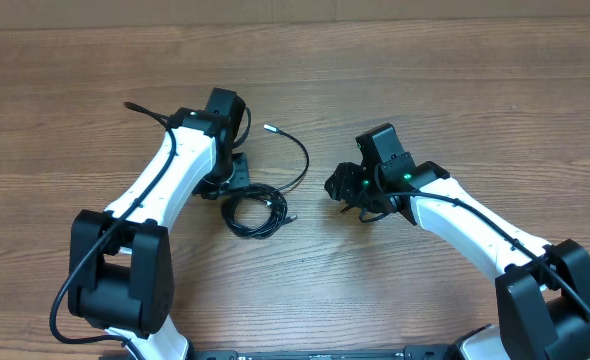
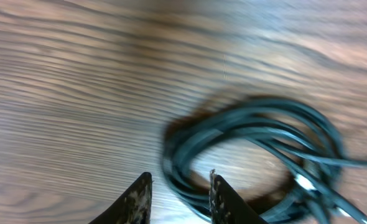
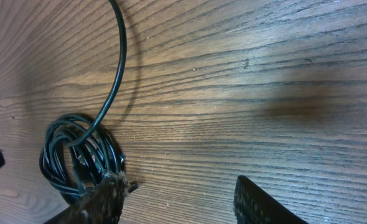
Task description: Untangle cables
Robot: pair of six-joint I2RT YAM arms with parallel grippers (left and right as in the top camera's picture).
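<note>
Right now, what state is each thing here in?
Coil: wound in loops, lying flat, not held.
Loose end: curves away from the coil, plug lying free.
Left claw: open, empty, beside the coil.
Right claw: open, empty.

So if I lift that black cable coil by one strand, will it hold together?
Probably floppy: the coil is thin cord in loose, uneven loops, so it would likely sag and spread. It looks light and would probably slide on the wood table when pushed. The free end curving away will likely trail behind.
</note>
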